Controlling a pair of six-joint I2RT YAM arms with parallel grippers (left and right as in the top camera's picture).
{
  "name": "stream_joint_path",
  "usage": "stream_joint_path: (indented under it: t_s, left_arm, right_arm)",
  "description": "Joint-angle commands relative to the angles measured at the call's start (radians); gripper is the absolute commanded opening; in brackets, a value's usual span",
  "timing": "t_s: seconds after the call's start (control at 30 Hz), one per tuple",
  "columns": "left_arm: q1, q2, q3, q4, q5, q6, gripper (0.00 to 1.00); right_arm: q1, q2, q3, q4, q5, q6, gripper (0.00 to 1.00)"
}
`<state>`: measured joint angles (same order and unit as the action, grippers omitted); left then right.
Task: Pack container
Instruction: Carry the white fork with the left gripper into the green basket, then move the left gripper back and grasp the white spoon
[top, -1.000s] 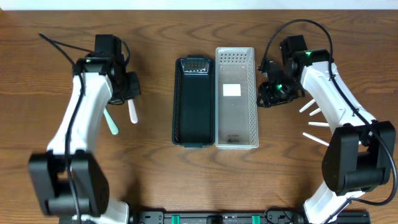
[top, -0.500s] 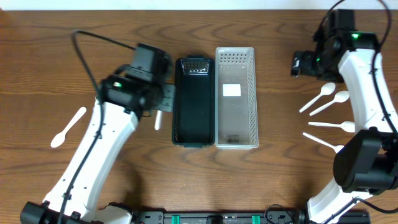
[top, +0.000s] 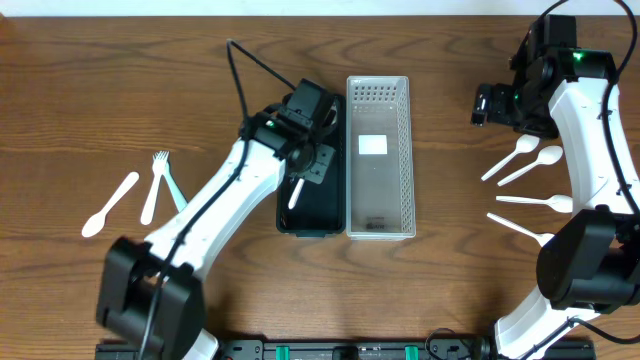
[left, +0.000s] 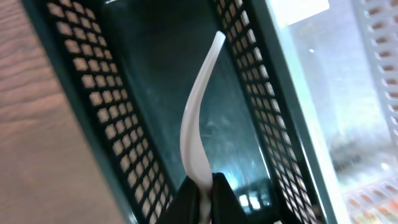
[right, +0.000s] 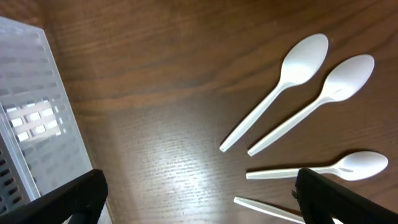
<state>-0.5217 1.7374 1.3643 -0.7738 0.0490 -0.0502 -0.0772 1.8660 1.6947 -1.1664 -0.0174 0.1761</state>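
- Only from overhead: white spoon (top: 108, 204) and fork (top: 154, 186) lying at the left of the wooden table (top: 80, 90), well apart from the baskets.
- From the left wrist and overhead: left gripper (left: 202, 190) pinched tight on a white utensil (left: 189, 124), held over the dark green basket (left: 93, 106), with the clear basket (left: 348, 93) just beside.
- Right gripper (right: 202, 196) spread wide, holding nothing, above bare wood near loose white spoons (right: 305, 53).
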Motion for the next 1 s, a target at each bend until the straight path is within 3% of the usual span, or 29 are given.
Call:
stream_joint_path:
  t_s: [0.0, 0.2, 0.23, 0.3, 0.43, 0.6, 0.73, 0.87, 0.97]
  left_arm:
    - [0.0, 0.054, 0.002, 0.029, -0.004, 0.012, 0.06]
    - [0.0, 0.132, 0.002, 0.066, -0.005, 0.012, 0.09]
    - [0.0, 0.137, 0.002, 0.066, -0.005, 0.012, 0.17]
    - [0.0, 0.14, 0.002, 0.066, -0.005, 0.013, 0.46]
    - [0.002, 0.126, 0.01, 0.063, -0.029, 0.024, 0.66]
    - [0.002, 0.068, 0.097, -0.051, -0.06, 0.066, 0.66]
    - [0.005, -0.018, 0.235, -0.218, -0.204, 0.069, 0.68]
    - [0.085, -0.127, 0.348, -0.357, -0.282, 0.068, 0.82]
    - [0.237, -0.208, 0.361, -0.422, -0.278, 0.027, 0.89]
  right_arm:
    - [0.006, -0.018, 0.01, -0.007, 0.013, 0.01, 0.99]
    - [0.006, -0.018, 0.01, -0.02, 0.013, 0.01, 0.99]
    - [0.006, -0.018, 0.01, -0.02, 0.013, 0.01, 0.99]
    - [0.006, -0.018, 0.01, -0.02, 0.013, 0.01, 0.99]
    - [0.006, -0.018, 0.01, -0.02, 0.013, 0.01, 0.99]
    - [0.006, -0.018, 0.01, -0.019, 0.014, 0.001, 0.99]
    - [0.006, -0.018, 0.01, -0.02, 0.014, -0.002, 0.99]
    - [0.006, -0.018, 0.01, -0.02, 0.013, -0.009, 0.99]
    - [0.006, -0.018, 0.01, -0.029, 0.013, -0.024, 0.99]
